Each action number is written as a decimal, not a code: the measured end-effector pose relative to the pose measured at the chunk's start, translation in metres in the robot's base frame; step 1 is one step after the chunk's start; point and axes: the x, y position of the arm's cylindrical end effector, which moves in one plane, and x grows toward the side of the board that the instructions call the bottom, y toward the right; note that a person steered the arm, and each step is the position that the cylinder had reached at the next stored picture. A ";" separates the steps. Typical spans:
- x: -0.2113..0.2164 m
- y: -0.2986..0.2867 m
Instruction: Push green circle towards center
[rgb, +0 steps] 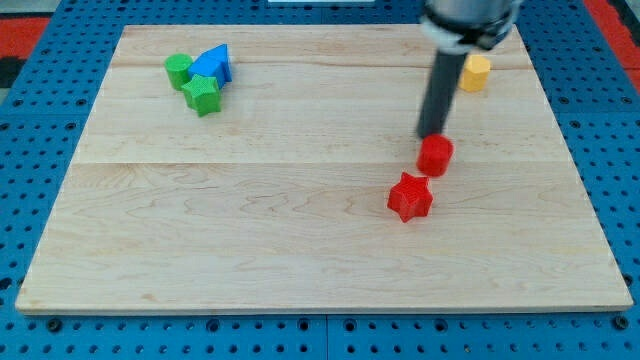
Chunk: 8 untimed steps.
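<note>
The green circle (178, 69) lies at the view's top left of the wooden board, touching a blue triangle-like block (213, 64) and a green star (201, 94). My tip (433, 136) is far away at the view's right of centre, just above and touching or nearly touching a red circle-like block (435, 154). A red star (410, 197) lies just below that block.
A yellow block (476, 72) lies at the view's top right, partly behind the rod (440, 95). The wooden board (300, 250) sits on a blue perforated base (30, 150).
</note>
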 end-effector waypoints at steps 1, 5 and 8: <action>0.015 -0.009; -0.037 -0.214; -0.093 -0.352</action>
